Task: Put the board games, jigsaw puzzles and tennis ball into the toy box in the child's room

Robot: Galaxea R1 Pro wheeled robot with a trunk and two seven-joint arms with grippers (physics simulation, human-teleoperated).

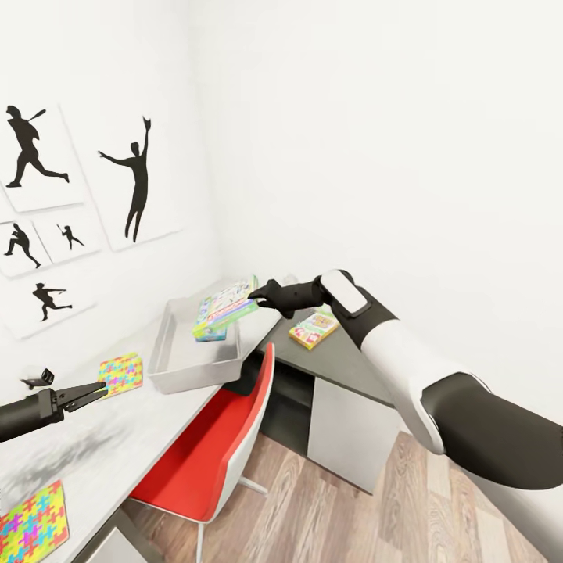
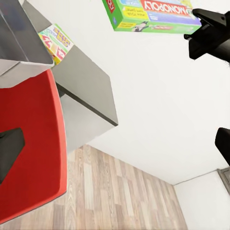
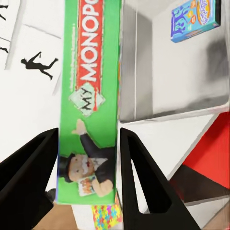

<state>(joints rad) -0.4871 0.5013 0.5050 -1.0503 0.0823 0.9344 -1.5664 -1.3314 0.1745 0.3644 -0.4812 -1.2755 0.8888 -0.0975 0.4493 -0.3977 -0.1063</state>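
Observation:
My right gripper [image 1: 256, 297] is shut on the green Monopoly board game [image 1: 227, 302], holding it tilted above the far end of the light grey toy box [image 1: 168, 348]. In the right wrist view the game [image 3: 88, 96] sits between both fingers [image 3: 143, 187]. A blue board game [image 1: 209, 335] lies inside the toy box [image 3: 177, 72]. A yellow-green board game [image 1: 314, 328] lies on the dark cabinet top. Two jigsaw puzzles [image 1: 121, 371] [image 1: 31, 522] lie on the pale desk. My left gripper [image 1: 100, 389] hovers open over the desk near the farther puzzle, holding nothing.
A red chair [image 1: 211, 446] is pushed under the desk [image 1: 102, 446] just below the toy box. The dark cabinet [image 1: 344, 407] joins the desk at the corner. Athlete posters [image 1: 137, 184] hang on the left wall. Wood-plank floor [image 1: 336, 516] lies open to the right.

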